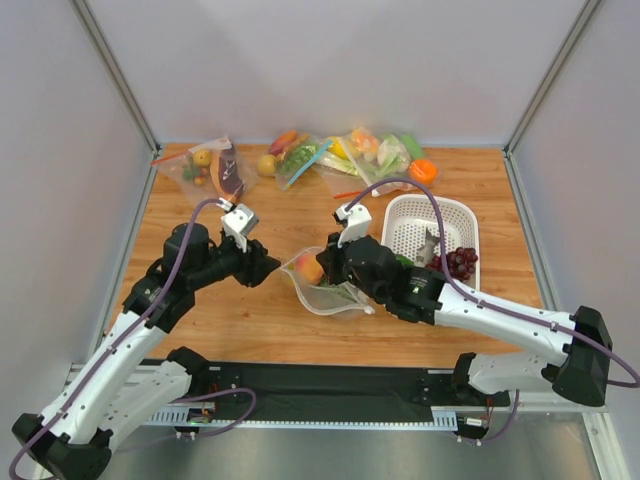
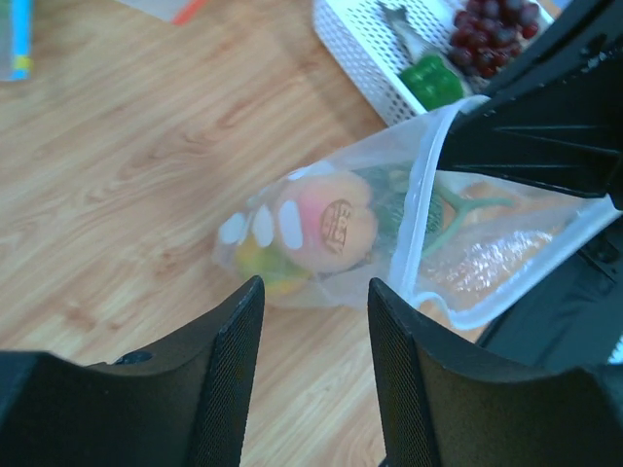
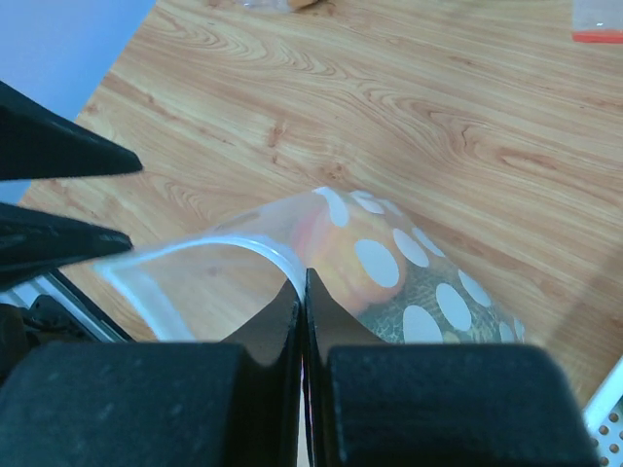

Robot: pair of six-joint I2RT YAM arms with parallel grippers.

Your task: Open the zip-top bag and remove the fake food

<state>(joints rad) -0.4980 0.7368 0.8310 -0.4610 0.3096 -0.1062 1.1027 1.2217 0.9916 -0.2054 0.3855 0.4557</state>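
I see the bag (image 1: pixel 325 285) as clear plastic printed with large white dots, its rim a milky white band. Through it the peach (image 2: pixel 331 222) shows orange-red fading to pink, with a small reddish-brown stamp on its skin. The small fruit (image 2: pixel 261 270) is yellow and the bumpy ball (image 3: pixel 414 306) a dull grey-green. My left pincer (image 2: pixel 313 292) and right pincer (image 3: pixel 302 292) are both matt black. The arms (image 1: pixel 520 320) are white with black joints, and their cables (image 1: pixel 190 215) are purple. The tabletop (image 1: pixel 500 200) is light brown with a wavy wood grain. The basket (image 1: pixel 440 215) is white with a pattern of small holes. The grapes (image 1: pixel 458 262) are dark purple and the pepper (image 2: pixel 428 78) is glossy green.
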